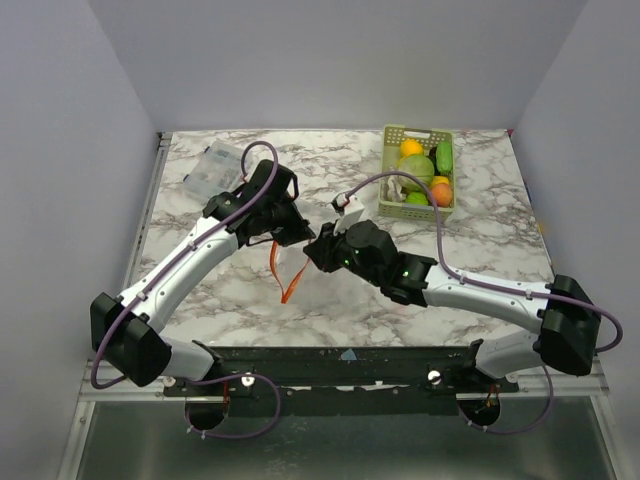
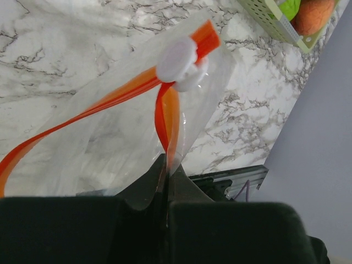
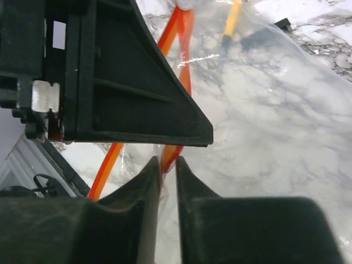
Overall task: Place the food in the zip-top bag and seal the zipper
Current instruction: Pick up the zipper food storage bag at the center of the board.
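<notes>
Left end effector point(image 2: 166, 163) pinches and right end effector point(image 3: 168, 163) is closing on the glossy orange-red zipper point(image 2: 110, 102) of the crinkly zip-top bag point(image 2: 110, 144).

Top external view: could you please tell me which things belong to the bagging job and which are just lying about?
Job: zip-top bag, its zipper, food, left gripper and right gripper, the left shut on the zipper, the right still closing on it.
Lying about: clear compartment box, pale green basket holding the food.

marble table point(image 1: 500, 245): white, grey-veined. green slotted basket point(image 1: 417, 131): far edge, right of centre, upright. clear compartment box point(image 1: 213, 168): far left, flat, well apart from the basket.
</notes>
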Controlling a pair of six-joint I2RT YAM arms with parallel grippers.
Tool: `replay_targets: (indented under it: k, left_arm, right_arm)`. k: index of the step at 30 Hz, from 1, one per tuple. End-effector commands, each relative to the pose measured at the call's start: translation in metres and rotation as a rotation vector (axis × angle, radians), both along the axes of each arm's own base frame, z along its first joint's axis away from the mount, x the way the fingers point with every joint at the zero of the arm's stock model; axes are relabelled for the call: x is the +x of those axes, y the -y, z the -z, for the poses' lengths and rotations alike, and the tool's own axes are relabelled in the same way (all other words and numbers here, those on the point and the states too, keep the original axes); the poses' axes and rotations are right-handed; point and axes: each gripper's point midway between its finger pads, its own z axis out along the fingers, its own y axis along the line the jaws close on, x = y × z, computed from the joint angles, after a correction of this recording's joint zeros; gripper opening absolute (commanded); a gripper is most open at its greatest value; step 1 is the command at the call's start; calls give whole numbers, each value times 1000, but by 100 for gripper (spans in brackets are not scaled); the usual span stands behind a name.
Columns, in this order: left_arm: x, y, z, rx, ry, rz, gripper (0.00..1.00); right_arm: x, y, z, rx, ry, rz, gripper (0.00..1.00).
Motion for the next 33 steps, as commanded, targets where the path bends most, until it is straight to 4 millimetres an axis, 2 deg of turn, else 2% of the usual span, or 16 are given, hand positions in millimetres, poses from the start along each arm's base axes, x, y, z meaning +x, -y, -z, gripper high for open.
replay_targets:
  k: [1,2,9,10,11,12,16,19,21,22,26,30,33]
  left_arm:
    - [5,3,-22,-18,58,11,0]
    - [6,3,-24,-13,68,14,0]
    - [7,-5,-36,57,113,67,0]
    - [6,-6,-38,64,119,84,3]
    - [6,-6,-41,62,124,100,9]
    - [5,-5,-44,53,131,124,19]
    - [-2,1,-62,-62,169,201,72]
    - [-7,3,-82,-118,259,267,79]
    - [-10,-6,-94,-95,347,272,91]
    - [-15,-12,-101,-85,404,281,91]
    - [-25,-49,-106,62,558,257,93]
    - [-35,-78,-92,181,583,232,93]
    - [-41,-79,-79,199,553,261,92]
  right_arm:
    - [7,13,12,-39,-5,86,8]
    - [9,15,13,-41,-4,96,1]
    - [8,16,6,25,-16,116,0]
    - [7,16,3,42,-18,114,0]
    - [5,15,1,54,-17,109,0]
    - [4,15,-1,63,-18,105,0]
    - [2,12,-11,89,-14,79,0]
    - [0,13,-18,108,-9,66,0]
    - [0,15,-25,125,-5,60,0]
    - [0,16,-28,134,-3,55,0]
    - [-6,19,-47,206,-1,-22,0]
    - [-17,15,-66,280,-3,-144,0]
    - [-23,12,-76,310,8,-187,0]
